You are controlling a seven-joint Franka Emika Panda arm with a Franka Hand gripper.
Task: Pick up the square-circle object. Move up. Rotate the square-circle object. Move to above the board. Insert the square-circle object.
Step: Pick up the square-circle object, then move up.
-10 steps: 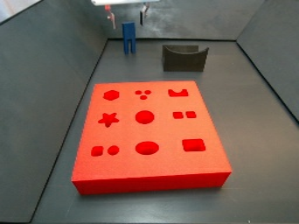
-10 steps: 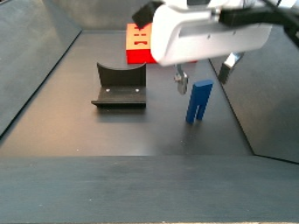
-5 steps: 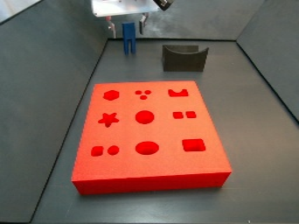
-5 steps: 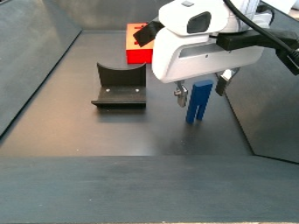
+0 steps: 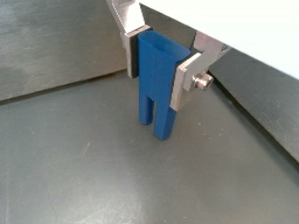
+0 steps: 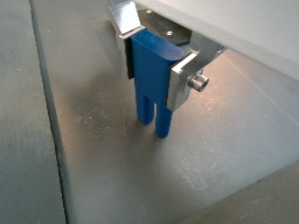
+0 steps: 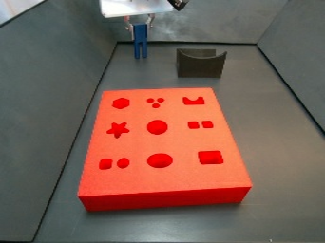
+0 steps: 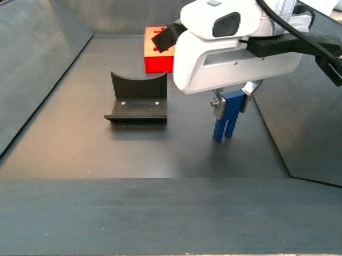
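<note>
The square-circle object (image 5: 156, 105) is a narrow bright blue peg standing upright, its two short prongs down on the dark floor. My gripper (image 5: 156, 61) is shut on it, with one silver finger (image 5: 184, 80) flat against each side of its upper half, as also shown around the square-circle object (image 6: 149, 87). In a side view the gripper (image 7: 139, 27) holds the blue peg (image 7: 140, 42) at the far end, beyond the board (image 7: 159, 142), a large red slab with shape cut-outs. From the opposite side the peg (image 8: 227, 120) hangs under the white gripper (image 8: 230, 98), and only a corner of the board (image 8: 156, 50) shows.
A dark grey U-shaped block (image 7: 199, 63) stands on the floor beside the peg, between it and the right wall; the same U-shaped block (image 8: 136, 98) appears in both side views. Grey walls enclose the floor on all sides.
The gripper came down over the blue peg and its fingers have drawn in against the peg's sides. The peg still stands in the same spot.
</note>
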